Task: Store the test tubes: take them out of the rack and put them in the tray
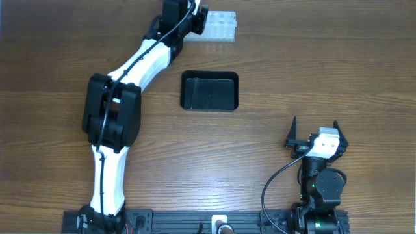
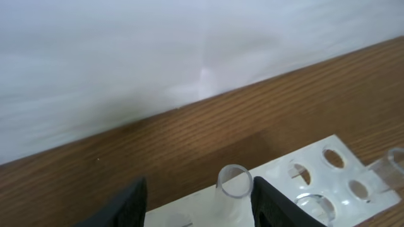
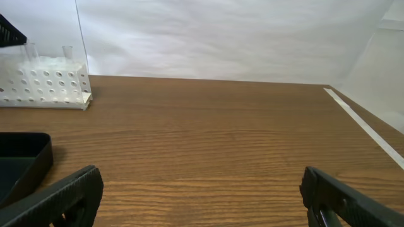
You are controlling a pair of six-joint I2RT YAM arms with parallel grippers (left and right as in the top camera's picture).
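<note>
The white test tube rack [image 1: 219, 26] stands at the table's far edge, and my left gripper [image 1: 195, 21] hangs over its left end. In the left wrist view the left gripper [image 2: 198, 193] is open around a clear upright test tube [image 2: 234, 182] that still sits in the rack [image 2: 315, 180]; the tube is close to one finger and apart from the other. A second tube [image 2: 392, 165] pokes up farther along the rack. The black tray [image 1: 210, 91] lies in front of the rack. My right gripper [image 1: 316, 134] is open near its base, holding nothing.
In the right wrist view the rack [image 3: 45, 86] with two tubes [image 3: 67, 53] stands far off, and the tray's corner [image 3: 24, 156] lies nearer. A pale wall runs behind the table's far edge. Bare wood lies between the tray and the right gripper [image 3: 202, 180].
</note>
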